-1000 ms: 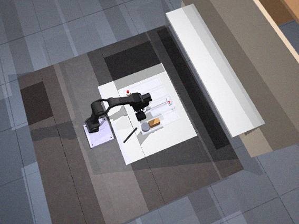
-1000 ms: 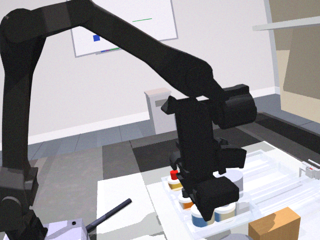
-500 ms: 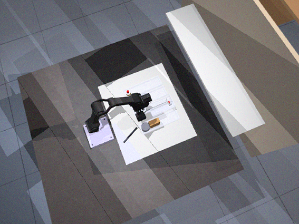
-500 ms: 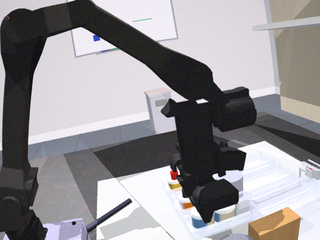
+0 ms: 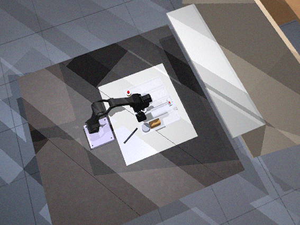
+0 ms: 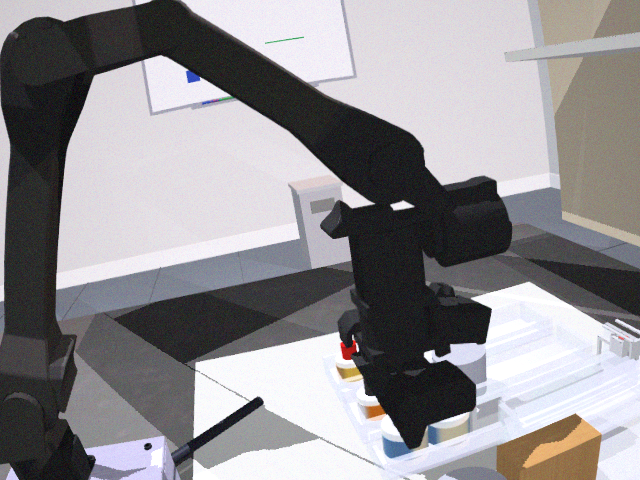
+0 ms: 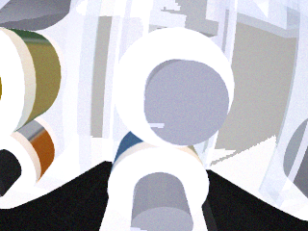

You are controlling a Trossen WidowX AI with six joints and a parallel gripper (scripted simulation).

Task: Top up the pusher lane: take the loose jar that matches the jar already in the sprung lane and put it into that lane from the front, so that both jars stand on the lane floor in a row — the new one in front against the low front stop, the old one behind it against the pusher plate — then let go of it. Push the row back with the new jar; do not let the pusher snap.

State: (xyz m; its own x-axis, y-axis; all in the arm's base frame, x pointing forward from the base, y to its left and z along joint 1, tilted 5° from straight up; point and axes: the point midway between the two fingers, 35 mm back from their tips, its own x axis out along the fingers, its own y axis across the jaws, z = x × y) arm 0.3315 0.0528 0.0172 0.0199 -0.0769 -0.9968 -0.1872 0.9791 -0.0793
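Observation:
My gripper (image 5: 141,116) (image 7: 157,175) is shut on a jar with a white shoulder, a grey cap and a blue-and-cream label. This held jar (image 6: 395,445) (image 7: 121,184) looks upright at the front end of a clear lane, behind the low front edge. A like jar (image 6: 447,434) (image 7: 129,84) with a grey cap stands directly behind it in the same lane, touching or nearly so. The pusher plate behind that jar is not clearly seen. Whether the held jar's base rests on the lane floor cannot be told.
In neighbouring lanes stand a red-capped jar (image 5: 128,92) (image 6: 348,351), an orange-label jar (image 6: 372,411) (image 7: 46,153) and a large grey-topped container (image 6: 470,361). A wooden block (image 5: 155,123) (image 6: 547,452) and a grey round thing (image 5: 145,127) are on the other side. A dark rod (image 5: 130,135) (image 6: 222,426) lies in front.

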